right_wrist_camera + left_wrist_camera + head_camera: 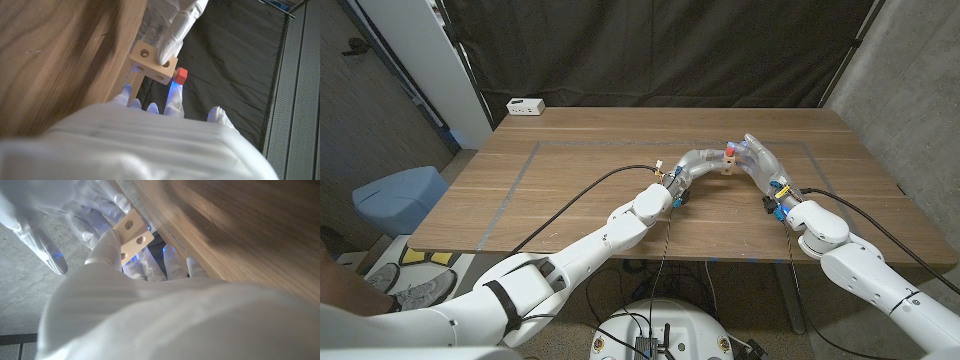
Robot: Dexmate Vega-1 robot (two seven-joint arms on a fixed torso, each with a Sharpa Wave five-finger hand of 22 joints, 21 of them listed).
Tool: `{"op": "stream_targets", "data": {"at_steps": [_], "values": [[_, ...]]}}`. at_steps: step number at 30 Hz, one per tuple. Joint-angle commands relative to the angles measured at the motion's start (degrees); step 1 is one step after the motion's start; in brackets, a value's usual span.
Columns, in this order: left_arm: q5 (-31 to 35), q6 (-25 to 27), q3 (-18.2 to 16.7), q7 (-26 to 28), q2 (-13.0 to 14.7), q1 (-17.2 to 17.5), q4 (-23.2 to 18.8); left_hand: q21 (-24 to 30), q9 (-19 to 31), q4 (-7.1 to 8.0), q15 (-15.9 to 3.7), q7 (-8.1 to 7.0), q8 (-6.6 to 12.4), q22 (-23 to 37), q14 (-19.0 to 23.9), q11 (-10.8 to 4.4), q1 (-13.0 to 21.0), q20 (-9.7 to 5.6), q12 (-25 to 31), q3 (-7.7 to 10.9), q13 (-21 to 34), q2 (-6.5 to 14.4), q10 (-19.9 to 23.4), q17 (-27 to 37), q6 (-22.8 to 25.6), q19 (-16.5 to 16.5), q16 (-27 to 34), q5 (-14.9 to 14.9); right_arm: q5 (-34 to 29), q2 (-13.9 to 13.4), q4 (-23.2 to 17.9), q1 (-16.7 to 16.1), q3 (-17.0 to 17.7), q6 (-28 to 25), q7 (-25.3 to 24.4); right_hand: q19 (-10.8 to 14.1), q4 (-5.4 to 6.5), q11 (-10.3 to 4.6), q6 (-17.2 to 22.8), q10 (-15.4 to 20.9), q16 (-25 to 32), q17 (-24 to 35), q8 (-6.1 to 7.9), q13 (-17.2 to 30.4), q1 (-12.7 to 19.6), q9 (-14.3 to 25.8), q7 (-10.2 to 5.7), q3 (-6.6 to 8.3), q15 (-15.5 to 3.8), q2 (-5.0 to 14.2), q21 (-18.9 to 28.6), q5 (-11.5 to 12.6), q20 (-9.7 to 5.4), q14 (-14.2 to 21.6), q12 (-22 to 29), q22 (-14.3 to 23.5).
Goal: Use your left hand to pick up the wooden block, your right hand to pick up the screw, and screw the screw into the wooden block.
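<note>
1. Two white robot arms meet over the middle of a brown wooden table (570, 190); both hands are raised together above its far half

2. The left hand (695, 166), in a translucent white glove, pinches a small pale wooden block with round holes (152, 64); a fingertip (166, 50) presses on the block's upper face, and the thumb (107, 245) clamps another side

3. The right hand (757, 160) meets the block from the other side; a screw with a red square head (180, 76) sits at the block's side, apparently entering a hole; the right hand's fingers are open beside it

4. The block looks light, stiff and smooth-faced, so it could twist in a pinch; holding it across two opposite flat faces, clear of the holes, seems wise

5. The screw looks small and rigid, likely light wood; its square head offers flat sides for turning
</note>
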Motion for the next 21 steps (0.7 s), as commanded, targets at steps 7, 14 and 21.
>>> {"op": "stream_targets", "data": {"at_steps": [7, 14, 21], "values": [[-0.39, -0.16, -0.12, -0.16, -0.35, -0.3, 1.07, 0.25, 0.23, 0.47, -3.33, 2.03, 0.52, 0.29, 0.6, -0.05, -0.61, -0.05, 0.33, 0.75, 0.16, 1.55, 0.48, 0.01, 2.86, 0.35, 0.1, 0.37, 0.24, 0.47, 0.07, 0.17, -0.13, -0.23, -1.14, 0.3, 0.11, -0.6, 2.4, 0.61, 0.53, 0.02, 0.82, 0.13, -0.35, 0.21, 0.09, 0.58, -0.32, 0.19, 0.42, 0.39, 0.18, -0.96, 0.66, 0.2], [-0.62, -0.33, -0.2, -0.37, -0.49, -0.5, 1.62, 0.24, 0.23, 0.39, -3.34, 2.01, 0.58, 0.29, 0.61, -0.05, -0.49, -0.04, 0.34, 0.78, 0.16, 1.52, 0.49, -0.01, 3.02, 0.35, 0.09, 0.38, 0.17, 0.47, -0.01, 0.23, -0.17, -0.57, -1.51, 0.46, 0.03, -0.95, 3.3, 1.19, 0.65, -0.04, 1.0, 0.12, -0.27, 0.22, 0.34, 0.69, -0.49, 0.24, 0.49, 0.44, 0.23, -0.61, 0.83, 0.19], [-0.85, -0.42, -0.25, -0.62, -0.66, -0.73, 2.18, 0.24, 0.23, 0.44, -3.32, 1.98, 0.57, 0.29, 0.62, -0.04, -0.55, -0.05, 0.35, 0.75, 0.16, 1.55, 0.51, 0.03, 3.0, 0.36, 0.13, 0.37, 0.32, 0.51, -0.04, 0.29, -0.24, -1.01, -1.76, 0.66, -0.06, -1.04, 4.44, 1.72, 0.73, -0.1, 1.25, 0.11, -0.18, 0.23, 0.58, 0.83, -0.56, 0.33, 0.56, 0.48, 0.25, -0.34, 0.95, 0.19]]}}
